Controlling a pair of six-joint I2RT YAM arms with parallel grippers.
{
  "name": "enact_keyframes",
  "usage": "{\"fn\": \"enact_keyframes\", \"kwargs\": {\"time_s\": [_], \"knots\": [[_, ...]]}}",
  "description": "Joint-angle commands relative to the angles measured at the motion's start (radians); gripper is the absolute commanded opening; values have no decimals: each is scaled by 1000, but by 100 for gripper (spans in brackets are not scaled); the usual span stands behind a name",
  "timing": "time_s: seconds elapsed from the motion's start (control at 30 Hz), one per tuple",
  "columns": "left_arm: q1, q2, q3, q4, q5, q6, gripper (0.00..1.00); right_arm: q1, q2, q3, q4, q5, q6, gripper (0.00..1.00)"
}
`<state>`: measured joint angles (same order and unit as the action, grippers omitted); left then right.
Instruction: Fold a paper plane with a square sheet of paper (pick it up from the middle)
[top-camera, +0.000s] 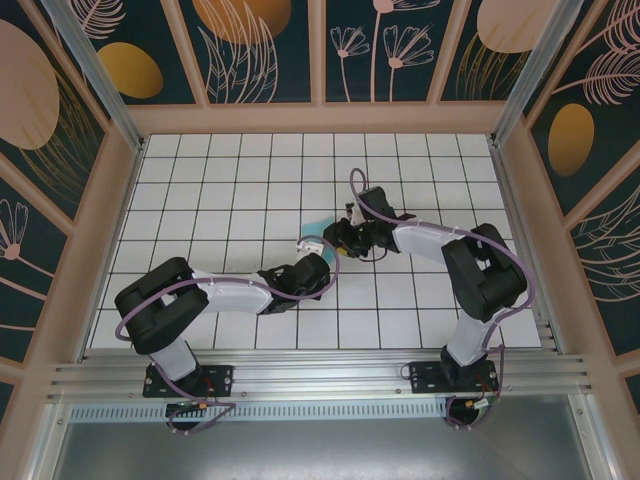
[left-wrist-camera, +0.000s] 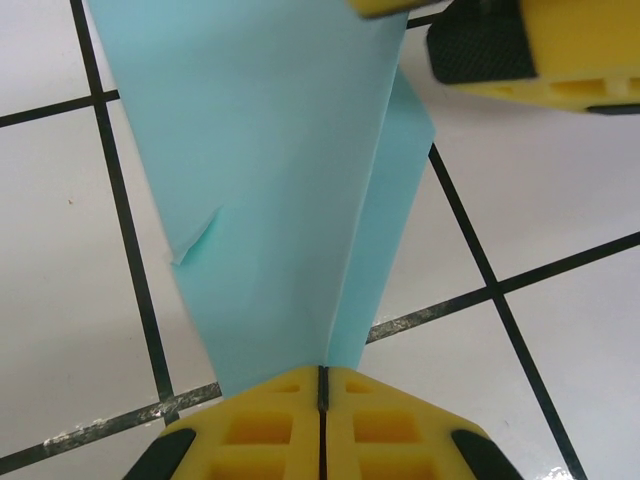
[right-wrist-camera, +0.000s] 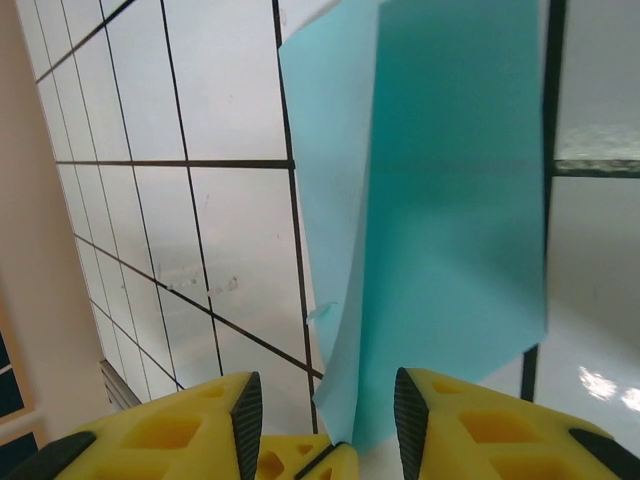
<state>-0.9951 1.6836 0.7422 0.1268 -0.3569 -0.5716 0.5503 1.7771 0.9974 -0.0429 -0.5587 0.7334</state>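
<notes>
The thin light-turquoise sheet of paper (top-camera: 319, 226) is lying on the white tiled table (top-camera: 230, 180), near its middle, between the two arms. The sheet is already folded along its length and is getting narrower toward one end. The left gripper (left-wrist-camera: 322, 378) is pinching this narrow end, with its yellow jaws pressed fully together on the paper. A small dent (left-wrist-camera: 195, 240) is showing on the paper's left edge. The right gripper (right-wrist-camera: 320, 405) is hovering near the same end, close to the left one, and its jaws are apart. The paper is below the yellow fingers (right-wrist-camera: 200, 425), and they are not squeezing it. The folded layers are opening slightly there.
</notes>
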Motion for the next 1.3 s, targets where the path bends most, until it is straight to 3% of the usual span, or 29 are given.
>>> {"fn": "enact_keyframes", "kwargs": {"time_s": [0.0,0.07,0.2,0.3,0.43,0.7,1.27], "knots": [[0,-9,1,-7,-20,32,9,20,53,62,-49,-19,-35,43],[0,-7,3,-11,-20,35,10,26,72,85,-74,4,-42,42],[0,-12,1,-15,-31,35,12,27,104,117,-111,36,-51,26],[0,-24,-9,-24,-49,24,19,26,106,122,-112,42,-43,13],[1,-42,-27,-28,-58,13,33,26,96,114,-101,35,-26,3],[0,-52,-33,-17,-56,15,46,27,67,101,-75,8,19,0],[0,12,-3,-43,-90,13,43,27,60,107,-81,5,31,0]]}}
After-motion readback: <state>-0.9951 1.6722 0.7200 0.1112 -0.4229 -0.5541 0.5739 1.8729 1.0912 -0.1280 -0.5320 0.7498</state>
